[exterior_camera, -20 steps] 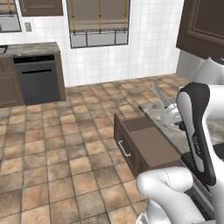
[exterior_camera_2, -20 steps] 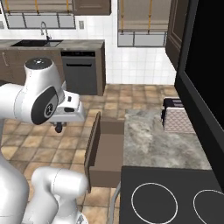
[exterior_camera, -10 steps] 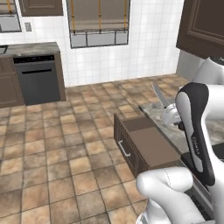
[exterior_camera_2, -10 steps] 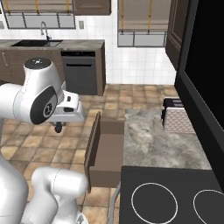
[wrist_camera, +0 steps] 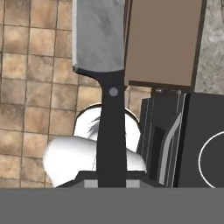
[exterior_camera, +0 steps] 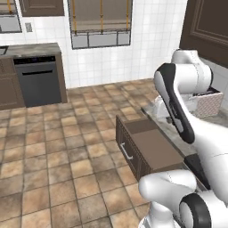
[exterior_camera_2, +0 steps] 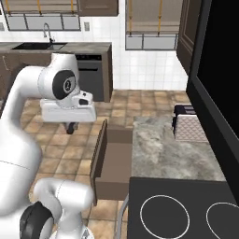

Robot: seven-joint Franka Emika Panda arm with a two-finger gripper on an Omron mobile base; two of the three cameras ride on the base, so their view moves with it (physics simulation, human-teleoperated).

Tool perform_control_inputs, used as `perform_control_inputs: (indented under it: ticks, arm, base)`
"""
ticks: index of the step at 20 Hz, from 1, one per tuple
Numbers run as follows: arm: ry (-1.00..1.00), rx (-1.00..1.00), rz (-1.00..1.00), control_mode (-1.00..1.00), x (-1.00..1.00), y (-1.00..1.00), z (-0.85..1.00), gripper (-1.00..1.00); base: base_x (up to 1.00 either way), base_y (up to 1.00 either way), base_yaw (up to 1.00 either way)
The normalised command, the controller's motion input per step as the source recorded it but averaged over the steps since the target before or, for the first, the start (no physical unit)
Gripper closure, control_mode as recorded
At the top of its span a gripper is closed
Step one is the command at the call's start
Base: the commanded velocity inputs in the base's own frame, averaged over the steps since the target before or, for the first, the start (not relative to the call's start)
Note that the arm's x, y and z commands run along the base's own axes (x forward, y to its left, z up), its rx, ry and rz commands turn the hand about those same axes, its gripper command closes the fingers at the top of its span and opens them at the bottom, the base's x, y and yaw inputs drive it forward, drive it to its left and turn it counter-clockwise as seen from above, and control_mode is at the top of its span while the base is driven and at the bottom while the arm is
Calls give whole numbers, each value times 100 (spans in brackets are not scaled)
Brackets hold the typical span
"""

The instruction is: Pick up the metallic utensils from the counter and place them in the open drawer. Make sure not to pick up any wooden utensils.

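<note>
Holding the knife by its black handle, the pincer is clamped narrow around it, grey blade sticking out ahead of the hand. In the hand view the blade hangs over the tiled floor, just beside the open drawer, not over it. The drawer's brown bottom looks bare, and its front carries a slim silver bar handle.

Nothing sits between knife and drawer. Around it: a black cooktop right next to the drawer on the bench, and a pale toaster further along the marbled top.

Compared with a second ago, the arm's elbow has swung higher and nearer the left base camera, and the wrist sits a bit higher and closer to the drawer front in the right base view. Drawer and toaster haven't budged.

Room-wise: brown stone tile floor, white tiled walls, dark cabinets, a dishwasher, and a sink in the far counter.
</note>
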Motion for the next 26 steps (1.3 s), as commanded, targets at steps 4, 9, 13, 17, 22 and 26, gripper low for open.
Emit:
perform_control_inputs:
  ticks: [4,9,13,17,22,26]
  arm:
    - [52,-5,5,-100,98,0,-49,100]
    - [4,0,0,-100,100,-4,-100,100]
    - [-2,2,0,-100,100,-18,-100,100]
    - [-10,12,0,-100,90,-20,-95,100]
    - [-25,22,0,-100,20,-29,-48,100]
    - [-13,11,3,-100,2,-23,-53,100]
  base:
    - [0,0,0]
    - [0,0,0]
    - [0,0,0]
    - [0,0,0]
    - [0,0,0]
    - [0,0,0]
